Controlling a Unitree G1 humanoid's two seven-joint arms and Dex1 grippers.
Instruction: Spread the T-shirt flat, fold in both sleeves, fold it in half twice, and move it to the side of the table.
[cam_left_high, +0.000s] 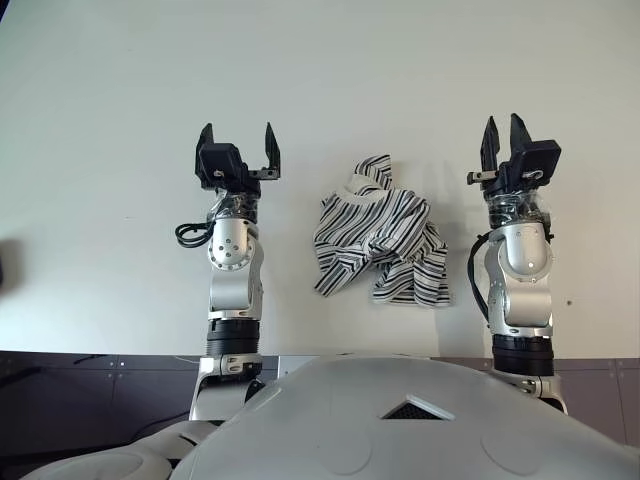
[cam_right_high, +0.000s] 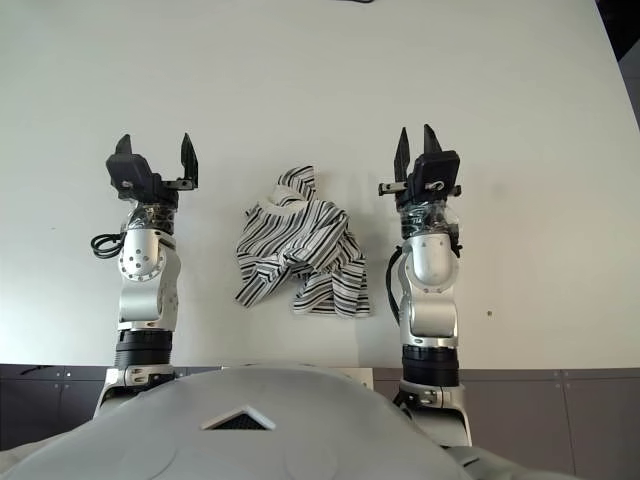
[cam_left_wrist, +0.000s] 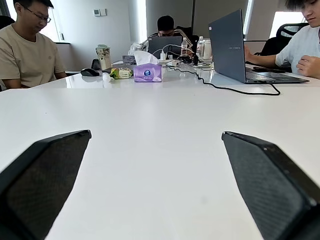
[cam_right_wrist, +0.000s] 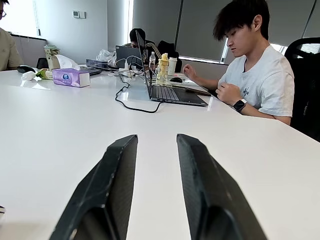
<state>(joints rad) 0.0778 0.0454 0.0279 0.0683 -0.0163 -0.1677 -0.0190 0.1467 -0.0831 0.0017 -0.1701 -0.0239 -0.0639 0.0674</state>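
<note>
A black-and-white striped T-shirt (cam_left_high: 375, 235) lies crumpled in a heap on the white table (cam_left_high: 320, 70), between my two arms. To its left my left gripper (cam_left_high: 238, 140) is open wide well above the tabletop, a hand's width from the cloth, with nothing between its fingers (cam_left_wrist: 45, 175). On the shirt's right my right gripper (cam_left_high: 505, 130) is open only by a narrow gap, and the space between its fingers (cam_right_wrist: 107, 185) holds nothing. Both grippers point toward the far end of the table, level with the shirt's collar. Neither touches the shirt.
The table's near edge (cam_left_high: 100, 350) runs just behind my forearms. Far across the table are a purple tissue box (cam_left_wrist: 147, 72), a grey laptop (cam_left_wrist: 232, 47) with a black cable (cam_left_wrist: 225, 89), bottles and small clutter. Wide bare tabletop surrounds the shirt.
</note>
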